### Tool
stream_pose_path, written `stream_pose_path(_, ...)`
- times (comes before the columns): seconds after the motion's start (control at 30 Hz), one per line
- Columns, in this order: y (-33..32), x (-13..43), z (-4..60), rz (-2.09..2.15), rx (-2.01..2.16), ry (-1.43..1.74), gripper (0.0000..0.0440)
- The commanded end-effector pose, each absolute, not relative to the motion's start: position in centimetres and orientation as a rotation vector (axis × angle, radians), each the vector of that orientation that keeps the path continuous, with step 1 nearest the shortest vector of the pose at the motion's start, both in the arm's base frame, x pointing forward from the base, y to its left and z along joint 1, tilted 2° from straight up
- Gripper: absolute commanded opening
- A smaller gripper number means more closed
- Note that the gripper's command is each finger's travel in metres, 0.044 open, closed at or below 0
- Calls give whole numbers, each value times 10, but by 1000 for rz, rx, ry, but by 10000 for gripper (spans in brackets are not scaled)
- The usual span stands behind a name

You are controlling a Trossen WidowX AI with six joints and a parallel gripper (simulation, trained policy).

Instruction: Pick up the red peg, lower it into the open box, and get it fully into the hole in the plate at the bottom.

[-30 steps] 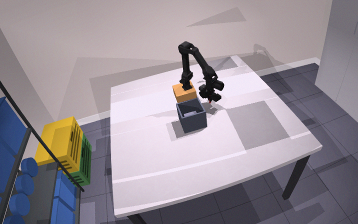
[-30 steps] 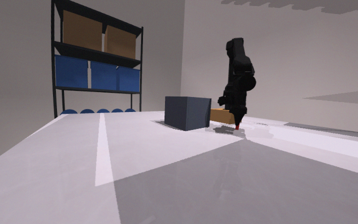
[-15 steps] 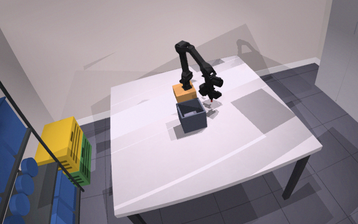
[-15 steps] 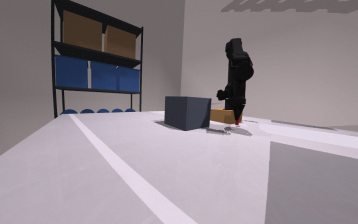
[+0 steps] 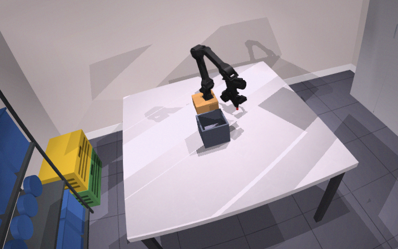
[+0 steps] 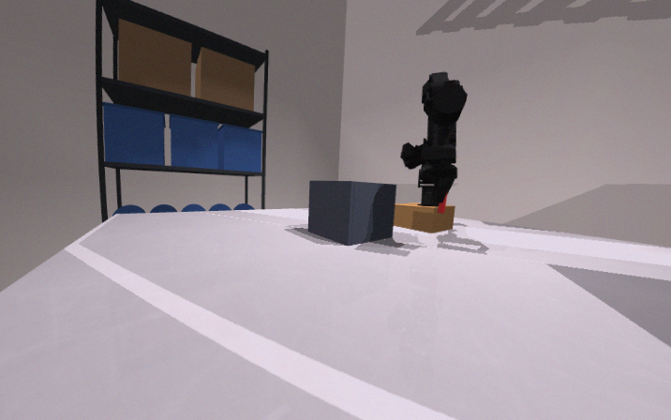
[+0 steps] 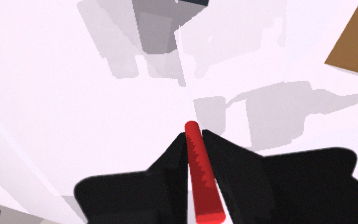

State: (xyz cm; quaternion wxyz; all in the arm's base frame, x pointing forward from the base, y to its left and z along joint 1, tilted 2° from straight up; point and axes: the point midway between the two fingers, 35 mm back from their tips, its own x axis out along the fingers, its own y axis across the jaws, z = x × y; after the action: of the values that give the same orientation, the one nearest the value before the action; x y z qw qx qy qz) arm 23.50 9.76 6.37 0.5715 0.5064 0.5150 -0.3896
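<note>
My gripper is shut on the red peg. The peg is held above the table, with its lower end sticking out below the fingers, and leans slightly in the exterior view. The open dark grey box stands on the table; the gripper is outside it, to its right and towards the back in the top view. A pale patch shows inside the box; the hole in the plate cannot be made out.
The arm's base stands on an orange block just behind the box. The box walls rise well above the white table. Shadows cross the table top. A shelf rack stands beyond the table.
</note>
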Motion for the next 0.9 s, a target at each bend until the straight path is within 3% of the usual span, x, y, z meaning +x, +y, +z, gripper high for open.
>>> stream_pose_path(0.0,92,245,86,-875,1203,1169,0)
stream_pose_path(0.87,9,264,151,-928,1152,1045,0)
